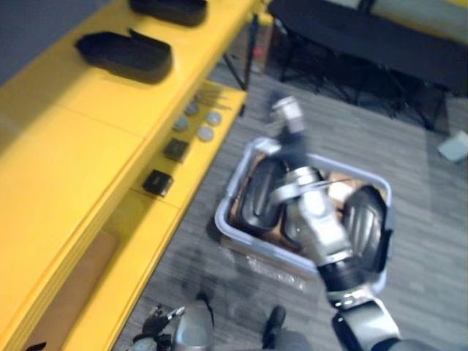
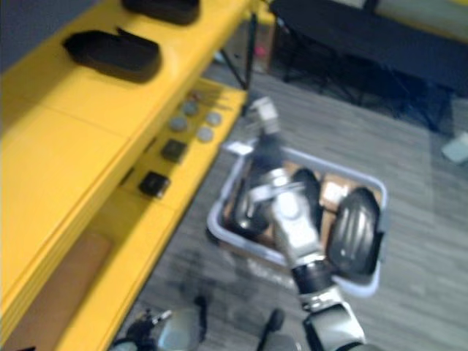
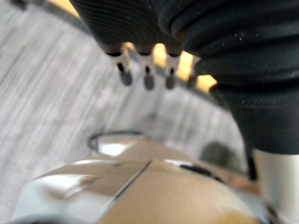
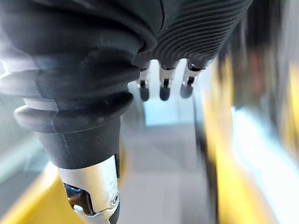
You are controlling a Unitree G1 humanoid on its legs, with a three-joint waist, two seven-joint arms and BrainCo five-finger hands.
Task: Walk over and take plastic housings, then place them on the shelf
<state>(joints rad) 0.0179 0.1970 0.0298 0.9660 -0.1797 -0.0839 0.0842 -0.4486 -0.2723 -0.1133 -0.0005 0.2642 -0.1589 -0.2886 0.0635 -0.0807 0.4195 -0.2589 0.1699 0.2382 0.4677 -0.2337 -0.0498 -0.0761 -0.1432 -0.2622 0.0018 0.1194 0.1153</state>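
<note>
Two black plastic housings (image 1: 128,55) (image 1: 172,9) lie on the top of the yellow shelf (image 1: 66,168) at my left. On the floor stands a pale grey bin (image 1: 232,191) holding more black housings (image 1: 259,194) (image 1: 365,219). My right arm stretches over the bin, and its right hand (image 1: 289,121) hangs past the bin's far rim, near the shelf's edge. In the right wrist view its fingers (image 4: 161,88) are straight and hold nothing. My left hand (image 1: 164,318) is low at the bottom edge; its fingers (image 3: 147,79) hang relaxed above the floor, empty.
On the lower shelf board lie two small black boxes (image 1: 157,181) (image 1: 175,149) and several grey round discs (image 1: 205,133). A dark table on black legs (image 1: 351,36) stands behind the bin. A pale object (image 1: 455,145) lies on the grey floor at far right.
</note>
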